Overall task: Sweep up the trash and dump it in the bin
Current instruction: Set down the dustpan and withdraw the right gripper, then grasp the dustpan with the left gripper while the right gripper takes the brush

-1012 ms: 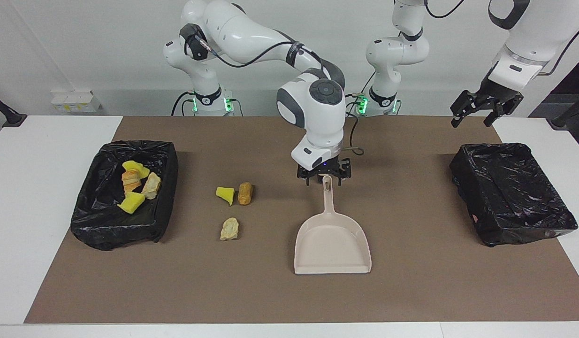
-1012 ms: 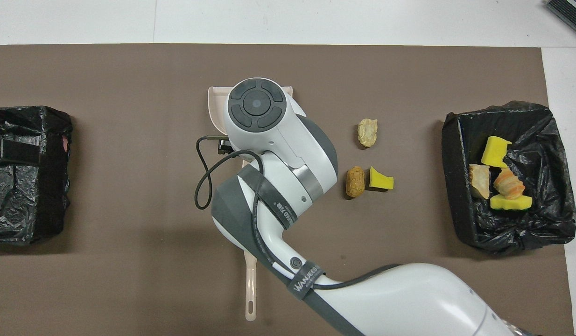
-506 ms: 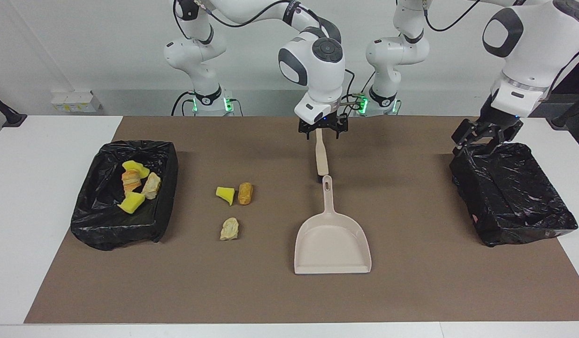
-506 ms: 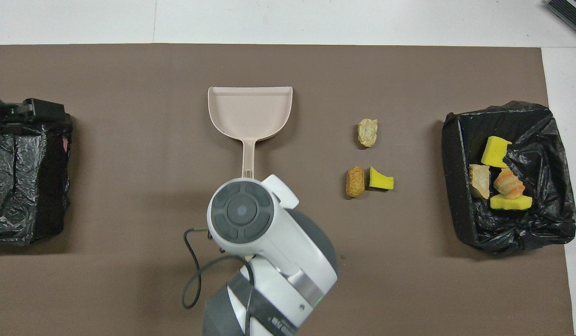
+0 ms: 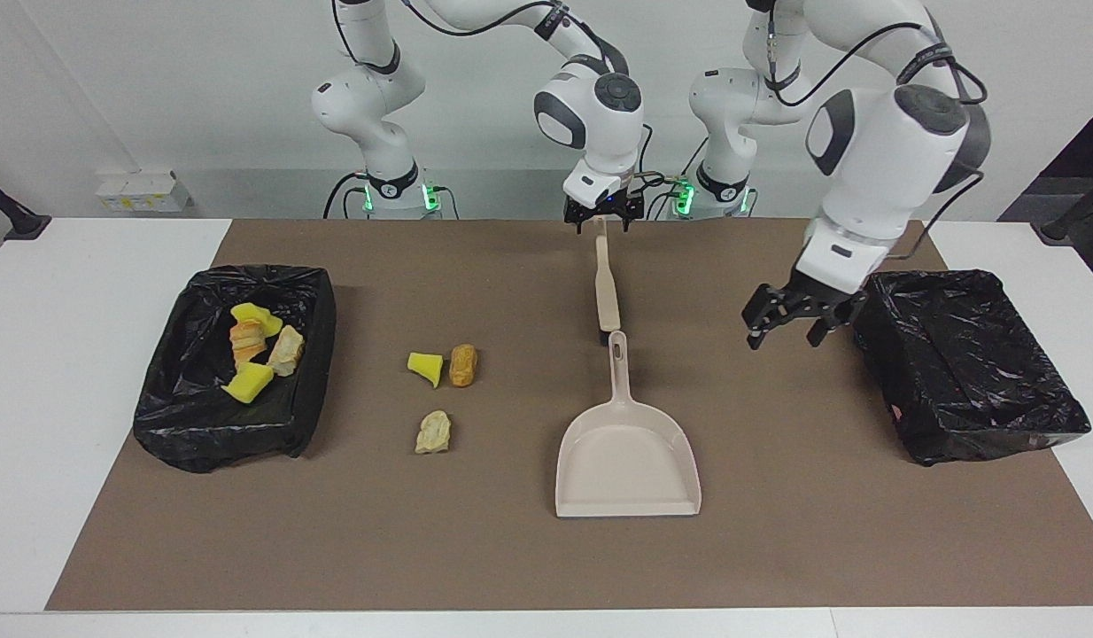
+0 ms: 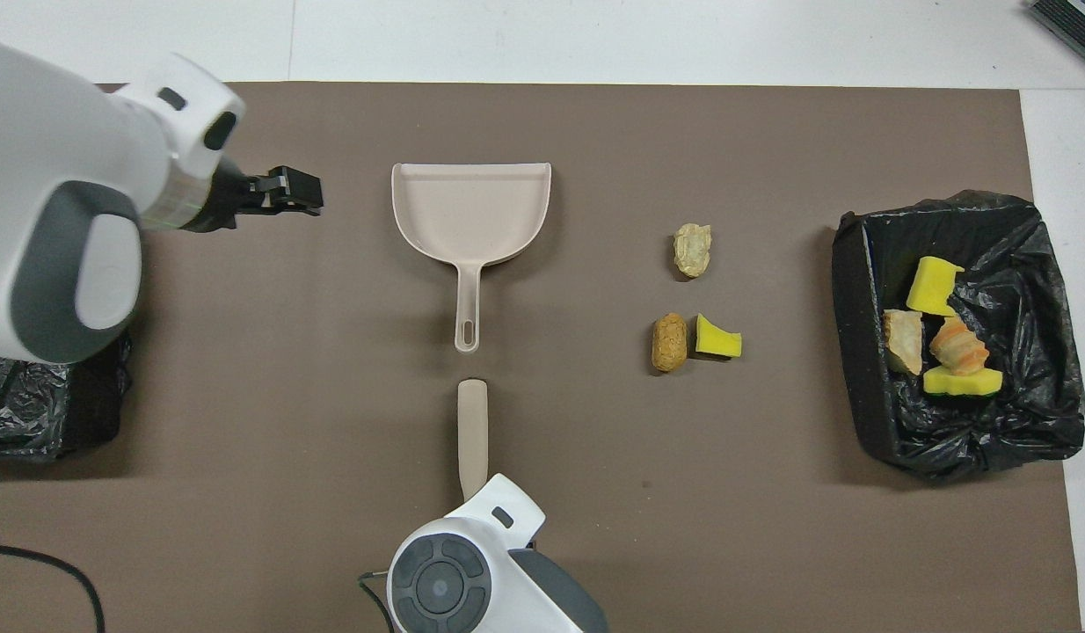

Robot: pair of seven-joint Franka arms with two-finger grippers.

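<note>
1. Brown mat (image 5: 777,549) covered most of the white table (image 5: 68,354), with a black-bagged bin (image 5: 170,434) near the mat's edge at the right arm's end. A second, empty-looking bagged bin (image 5: 972,372) sat at the left arm's end.
2. Trash status: four pieces (image 5: 285,350) were already lying in the bin at the right arm's end. Three were loose on the mat between that bin and the dustpan (image 5: 631,461). The yellow foam wedge (image 5: 425,366) was close beside the orange-brown bread lump (image 5: 462,365), and a tan lump (image 5: 433,432) sat a bit farther from the robots.
3. The beige dustpan lay mid-mat, with its mouth toward the mat's edge farthest from the robots and its handle pointing at them. The brush (image 5: 608,297) lay flat, end to end with that handle and nearer the robots. Its long axis ran straight toward the robots.
4. Right gripper (image 5: 602,220) was right over the brush's robot-side end. Its fingers were spread and holding nothing, as far as I could tell. Whether they were touching the handle, I couldn't say.
5. Left gripper (image 5: 787,330) hung released and empty over the mat, between the empty bin and the dustpan.
6. My read: the right gripper only needed to drop and close across the brush, since the handle ran lengthwise under it. The loose trash lay off toward the right arm's end from there. The left gripper was the nearer one for the dustpan, and roughly half the job looked done.
</note>
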